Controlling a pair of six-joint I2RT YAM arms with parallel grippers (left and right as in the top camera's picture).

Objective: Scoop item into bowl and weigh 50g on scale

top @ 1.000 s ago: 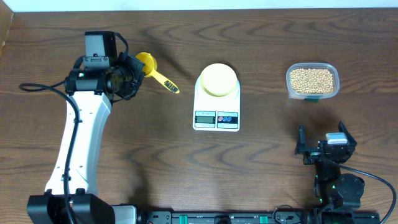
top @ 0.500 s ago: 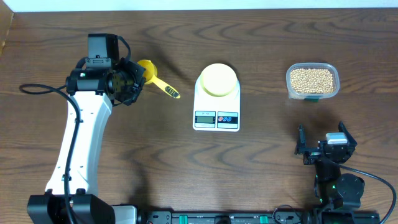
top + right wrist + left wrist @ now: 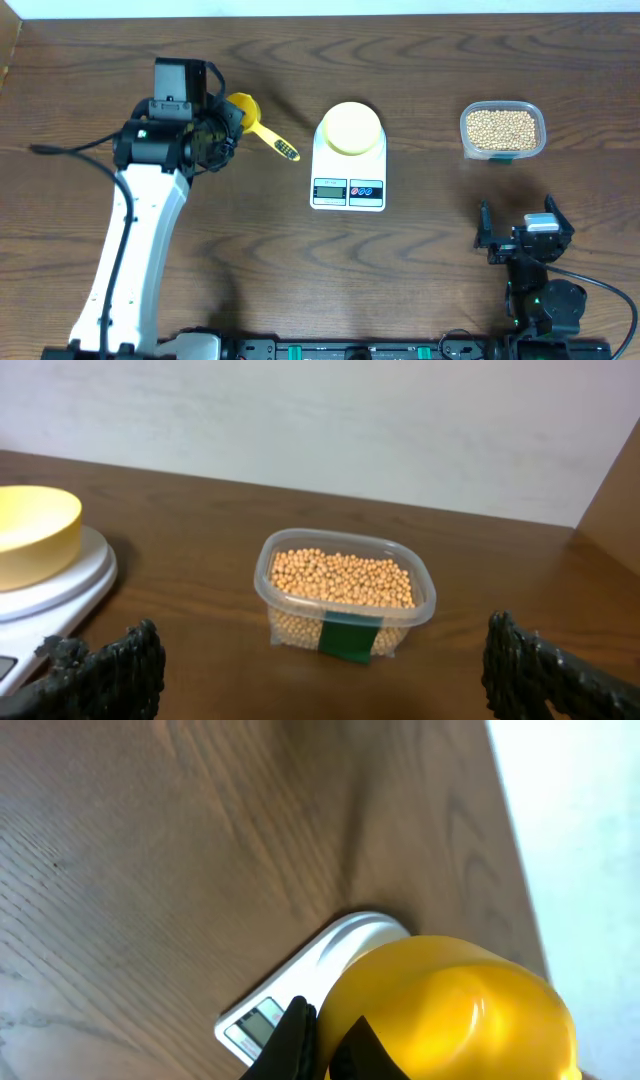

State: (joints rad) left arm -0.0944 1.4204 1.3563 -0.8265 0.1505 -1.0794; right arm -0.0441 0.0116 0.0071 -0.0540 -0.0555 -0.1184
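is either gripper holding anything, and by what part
The left gripper grips the scoop by its cup end, handle free. The right gripper is open, empty.

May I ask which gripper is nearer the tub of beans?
Right. The right gripper sits in front of the tub; the left gripper is left of the scale, holding the scoop.

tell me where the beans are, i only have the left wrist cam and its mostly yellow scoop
Observer: The beans are in a clear tub at the table's far right, on the other side of the scale from your scoop.
Operator: is the bowl on the scale
Observer: Yes, the bowl sits on its platform and looks empty.
Operator: right arm in the way
Observer: No, the right gripper is open at the near edge, apart from the tub.
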